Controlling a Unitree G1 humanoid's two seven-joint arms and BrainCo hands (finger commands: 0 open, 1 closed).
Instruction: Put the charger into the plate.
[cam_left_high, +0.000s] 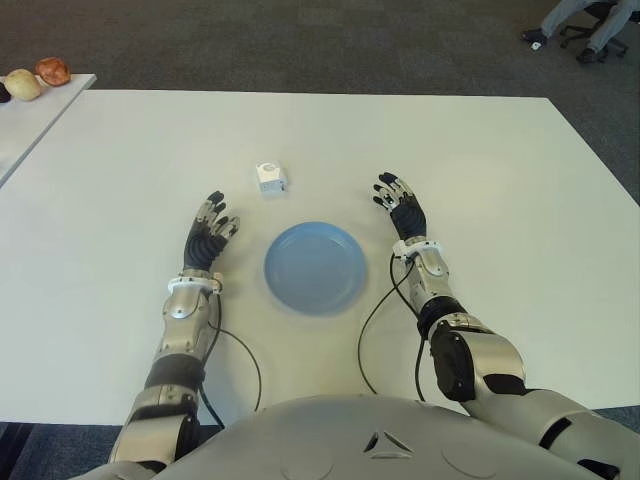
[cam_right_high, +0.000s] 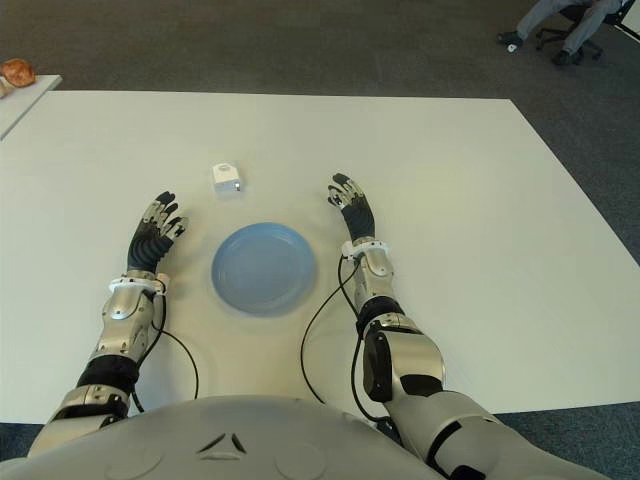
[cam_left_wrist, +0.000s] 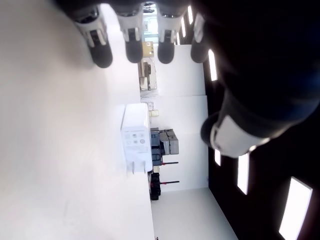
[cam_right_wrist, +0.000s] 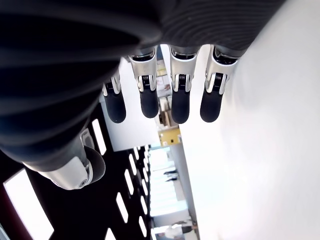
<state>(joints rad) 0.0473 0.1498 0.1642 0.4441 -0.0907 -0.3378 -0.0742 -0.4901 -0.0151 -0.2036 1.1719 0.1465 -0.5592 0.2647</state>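
Note:
A small white charger (cam_left_high: 271, 178) lies on the white table (cam_left_high: 480, 180), just beyond the round blue plate (cam_left_high: 314, 266) and a little to its left. The plate holds nothing. My left hand (cam_left_high: 207, 236) shows to the left of the plate, fingers stretched out and holding nothing. To the plate's right is my right hand (cam_left_high: 398, 206), also flat with spread fingers. The left wrist view has the charger (cam_left_wrist: 135, 138) ahead of the left fingertips (cam_left_wrist: 133, 47), apart from them. The right fingertips (cam_right_wrist: 180, 107) and bare table show in the right wrist view.
A second table (cam_left_high: 30, 115) at the far left carries two round fruit-like objects (cam_left_high: 38, 77). An office chair and a person's legs (cam_left_high: 590, 25) are at the far right on the dark carpet. Black cables (cam_left_high: 375, 320) trail from both wrists toward my body.

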